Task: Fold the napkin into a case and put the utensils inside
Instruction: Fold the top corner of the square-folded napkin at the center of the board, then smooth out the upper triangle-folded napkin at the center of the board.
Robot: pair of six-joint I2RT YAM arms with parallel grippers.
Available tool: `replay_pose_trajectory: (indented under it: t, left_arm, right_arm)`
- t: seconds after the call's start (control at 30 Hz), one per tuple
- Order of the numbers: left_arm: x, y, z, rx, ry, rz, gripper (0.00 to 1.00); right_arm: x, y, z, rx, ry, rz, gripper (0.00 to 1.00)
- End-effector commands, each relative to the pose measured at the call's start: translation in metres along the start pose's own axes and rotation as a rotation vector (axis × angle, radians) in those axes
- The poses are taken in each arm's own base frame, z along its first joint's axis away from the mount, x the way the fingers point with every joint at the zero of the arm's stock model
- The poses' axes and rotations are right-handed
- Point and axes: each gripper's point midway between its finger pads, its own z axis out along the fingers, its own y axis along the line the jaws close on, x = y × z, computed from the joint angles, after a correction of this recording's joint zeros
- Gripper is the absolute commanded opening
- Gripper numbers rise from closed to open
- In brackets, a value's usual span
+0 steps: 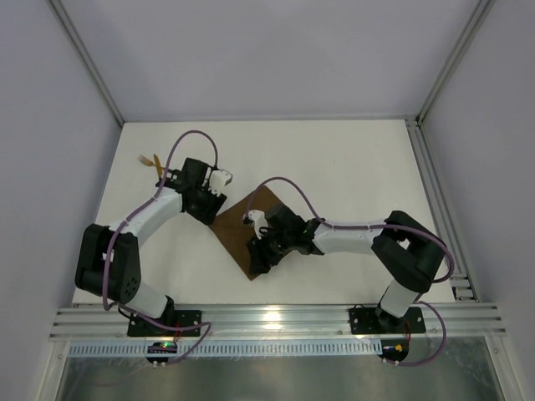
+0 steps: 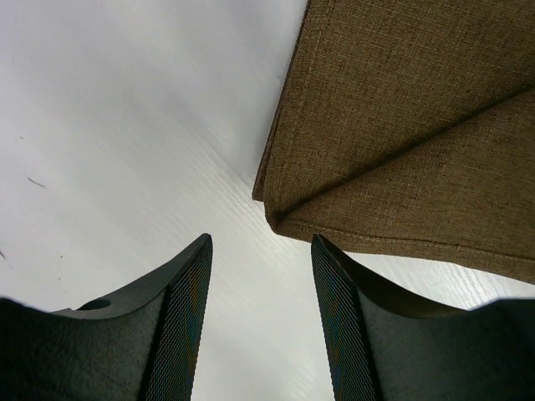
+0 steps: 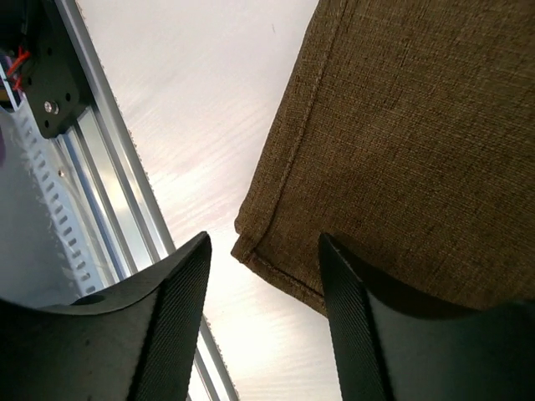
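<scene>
From overhead: shows the napkin (image 1: 236,225), dark brown and folded, lying as a diamond near the middle of the white bench (image 1: 351,167). Places the right end effector (image 1: 257,257) over the napkin's near part and the left end effector (image 1: 211,209) just at its far-left edge. Catches the utensils (image 1: 150,160) as a small gold glint toward the bench's far-left corner, well apart from the cloth and too small to tell one from the other.

From the left wrist: shows the left end effector (image 2: 261,242) released, fingers (image 2: 180,317) spread with only bare bench (image 2: 125,125) between them. Puts a folded corner of the napkin (image 2: 418,109) just beyond the right finger, with a layered edge running diagonally across it.

From the right wrist: shows the right end effector (image 3: 264,242) released as well, gripping nothing. Sets a hemmed corner of the napkin (image 3: 418,125) beneath the gap and the right finger; cannot tell whether touching. Shows a metal rail (image 3: 92,167) along the left, at the bench's edge.
</scene>
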Motion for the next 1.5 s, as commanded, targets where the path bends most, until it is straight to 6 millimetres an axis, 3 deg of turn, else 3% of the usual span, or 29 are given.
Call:
replay_pose_trajectory:
  t: [0.0, 0.1, 0.17, 0.27, 0.3, 0.37, 0.4, 0.43, 0.53, 0.63, 0.83, 0.93, 1.2, 1.47]
  left_arm:
    - [-0.015, -0.004, -0.022, 0.021, -0.059, 0.02, 0.54]
    - [-0.015, -0.01, -0.027, 0.041, -0.058, 0.036, 0.53]
    - [-0.011, -0.014, -0.027, 0.05, -0.049, 0.048, 0.52]
    - [-0.005, -0.02, -0.019, 0.055, -0.026, 0.069, 0.5]
    - [-0.001, -0.021, -0.015, 0.051, -0.013, 0.072, 0.5]
    - [0.003, -0.021, -0.008, 0.051, 0.007, 0.072, 0.5]
    - [0.005, -0.021, -0.006, 0.049, 0.012, 0.072, 0.5]
    - [0.005, -0.02, -0.004, 0.042, 0.011, 0.072, 0.5]
    - [0.005, -0.018, 0.0, 0.031, 0.007, 0.074, 0.54]
    - [0.008, -0.015, 0.007, 0.016, 0.02, 0.074, 0.54]
    - [0.015, -0.014, 0.021, 0.011, 0.049, 0.063, 0.53]
    - [0.018, -0.014, 0.025, 0.009, 0.055, 0.064, 0.52]
    - [0.021, -0.014, 0.028, 0.004, 0.065, 0.06, 0.52]
    - [0.028, -0.01, 0.033, -0.018, 0.082, 0.065, 0.5]
  right_arm:
    - [-0.06, 0.029, -0.029, -0.014, -0.172, -0.079, 0.6]
    - [-0.077, 0.017, -0.051, 0.113, -0.223, -0.04, 0.61]
    - [-0.073, -0.001, -0.064, 0.199, -0.229, 0.035, 0.61]
    - [-0.054, -0.03, -0.09, 0.325, -0.279, 0.187, 0.59]
    - [-0.039, -0.052, -0.108, 0.389, -0.311, 0.273, 0.59]
    - [-0.02, -0.071, -0.126, 0.432, -0.358, 0.448, 0.6]
    - [0.003, -0.093, -0.137, 0.48, -0.372, 0.543, 0.61]
    - [0.002, -0.091, -0.152, 0.479, -0.436, 0.557, 0.64]
    - [0.017, -0.098, -0.163, 0.482, -0.471, 0.608, 0.68]
    - [0.018, -0.102, -0.163, 0.49, -0.434, 0.529, 0.67]
    - [0.02, -0.13, -0.17, 0.592, -0.381, 0.35, 0.51]
    - [0.019, -0.134, -0.161, 0.57, -0.359, 0.336, 0.45]
    - [0.025, -0.144, -0.127, 0.49, -0.297, 0.427, 0.45]
    - [0.024, -0.154, -0.116, 0.46, -0.358, 0.504, 0.41]
